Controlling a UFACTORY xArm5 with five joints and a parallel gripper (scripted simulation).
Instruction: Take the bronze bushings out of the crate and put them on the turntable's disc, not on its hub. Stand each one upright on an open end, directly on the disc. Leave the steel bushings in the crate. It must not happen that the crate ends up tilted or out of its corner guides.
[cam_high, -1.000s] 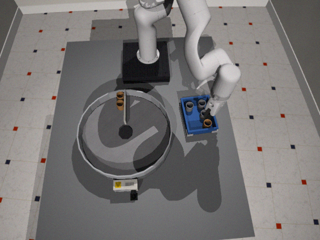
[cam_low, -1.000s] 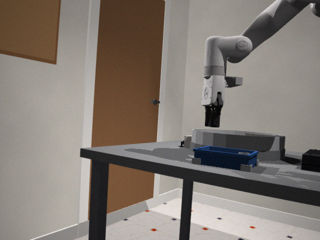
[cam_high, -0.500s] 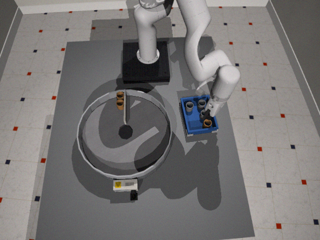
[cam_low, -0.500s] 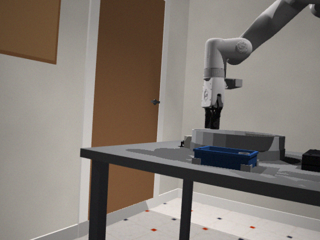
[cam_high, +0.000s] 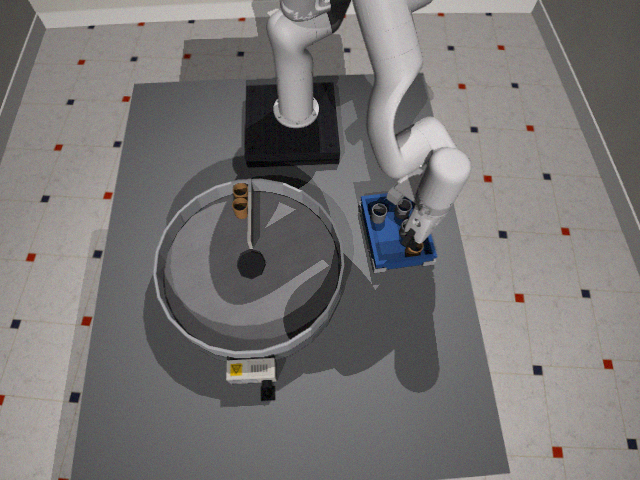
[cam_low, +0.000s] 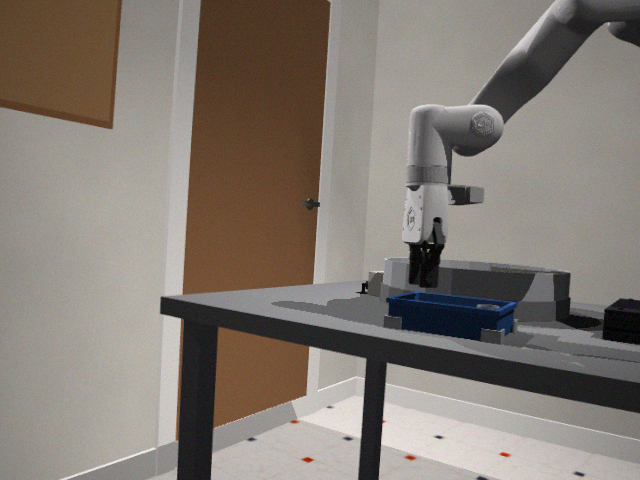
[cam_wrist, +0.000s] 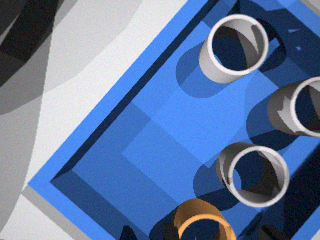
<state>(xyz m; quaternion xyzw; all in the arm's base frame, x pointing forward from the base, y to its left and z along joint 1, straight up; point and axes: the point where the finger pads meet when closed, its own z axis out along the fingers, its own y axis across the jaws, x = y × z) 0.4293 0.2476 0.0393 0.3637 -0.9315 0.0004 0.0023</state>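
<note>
The blue crate (cam_high: 398, 235) stands right of the turntable, and also shows in the side view (cam_low: 449, 312) and the wrist view (cam_wrist: 175, 140). It holds one bronze bushing (cam_high: 414, 252), upright at its near end, and three upright steel bushings (cam_wrist: 235, 47) (cam_wrist: 297, 107) (cam_wrist: 255, 172). My gripper (cam_high: 410, 241) (cam_low: 424, 281) hangs just above the crate, over the bronze bushing, partly open and empty. Two bronze bushings (cam_high: 240, 189) (cam_high: 240, 207) stand upright on the turntable's disc (cam_high: 206, 279) near its far rim, away from the dark hub (cam_high: 251, 264).
A raised grey rim (cam_high: 165, 242) rings the disc, and a thin divider (cam_high: 253, 211) runs from rim to hub. The arm's black base plate (cam_high: 292, 124) lies behind. A white control box (cam_high: 250, 370) sits at the turntable's front.
</note>
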